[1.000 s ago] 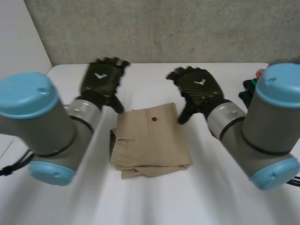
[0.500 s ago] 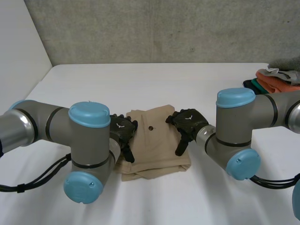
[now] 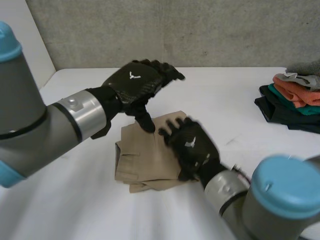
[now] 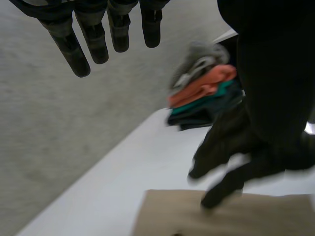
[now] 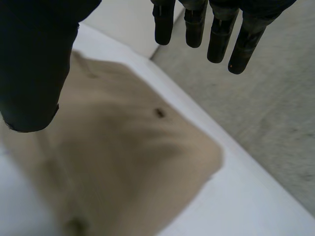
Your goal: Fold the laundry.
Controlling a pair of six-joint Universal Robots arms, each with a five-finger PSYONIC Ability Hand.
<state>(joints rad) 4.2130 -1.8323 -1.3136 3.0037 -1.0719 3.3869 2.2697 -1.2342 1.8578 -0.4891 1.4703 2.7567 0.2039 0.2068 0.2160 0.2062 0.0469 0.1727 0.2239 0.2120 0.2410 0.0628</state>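
Tan garment [image 3: 145, 160] by open L+R robot hands [image 3: 135, 82] [image 3: 192, 145]

Looks along the left hand [image 4: 93, 42], fingers straight and spread, thumb a dark mass beside them, raised above the white table [image 4: 123, 182] with a grey wall [image 4: 44, 128] behind. Finds the right hand [image 4: 229, 145] past the thumb, blurred, its fingers stretched down at the far edge of a folded tan cloth [image 4: 236, 219]. Catches a stack of folded clothes [image 4: 202, 91] farther along the table, grey over orange over teal over dark, apart from the tan cloth.
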